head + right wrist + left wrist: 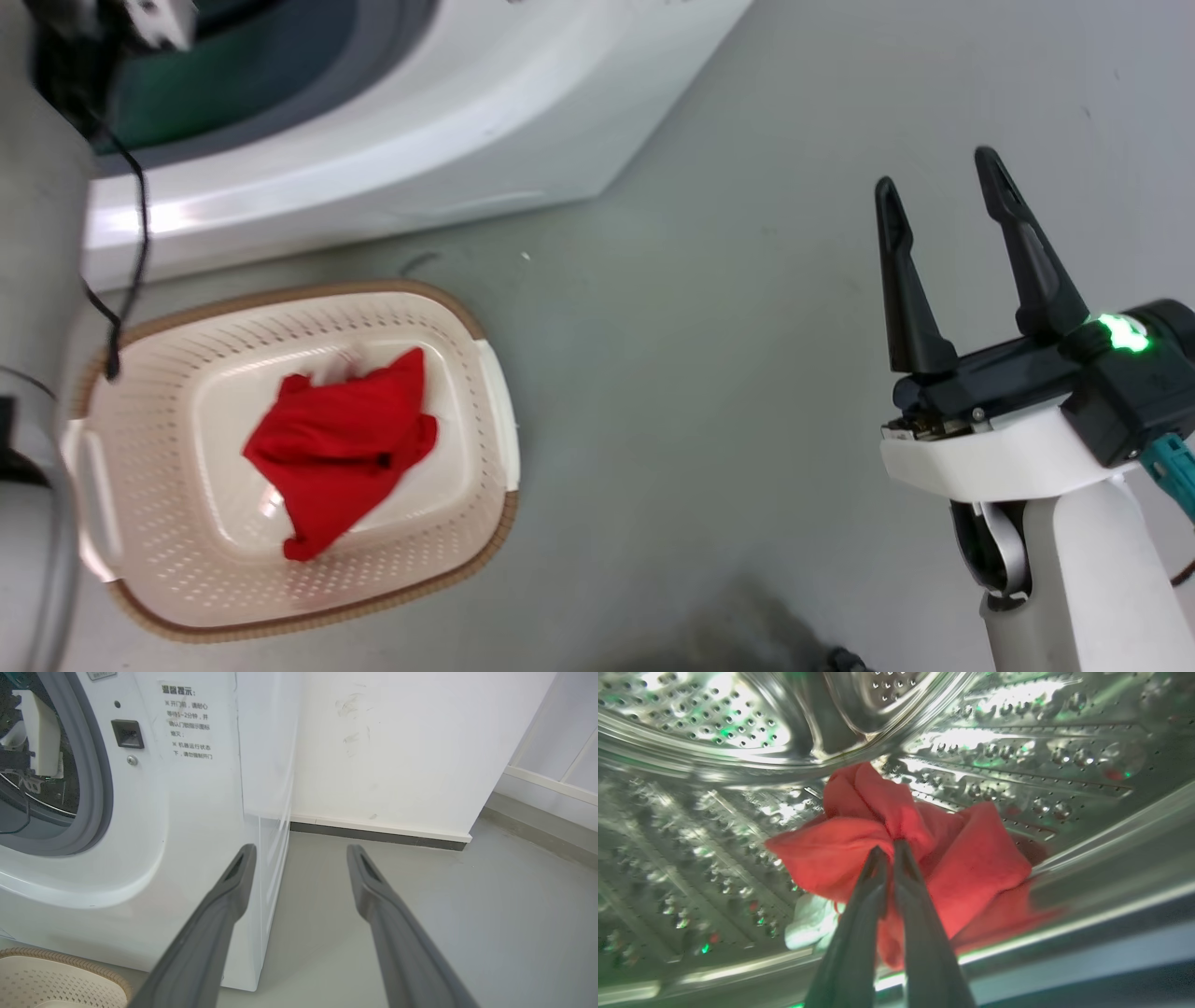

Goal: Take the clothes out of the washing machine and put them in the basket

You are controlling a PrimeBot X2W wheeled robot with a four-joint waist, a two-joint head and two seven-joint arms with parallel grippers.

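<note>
Grey floor (420,914) meets a white wall (397,742) beside the white washing machine (187,835), where the cream basket (159,467) holds one red garment (336,448). Inside the steel drum (714,728), the left gripper (887,851) has its jaws pinched shut on a second red garment (971,868); the right gripper (934,177) hangs over the floor, jaws wide apart, empty.

Bright, even room light; glare dapples the steel drum (691,723), edges warped.
</note>
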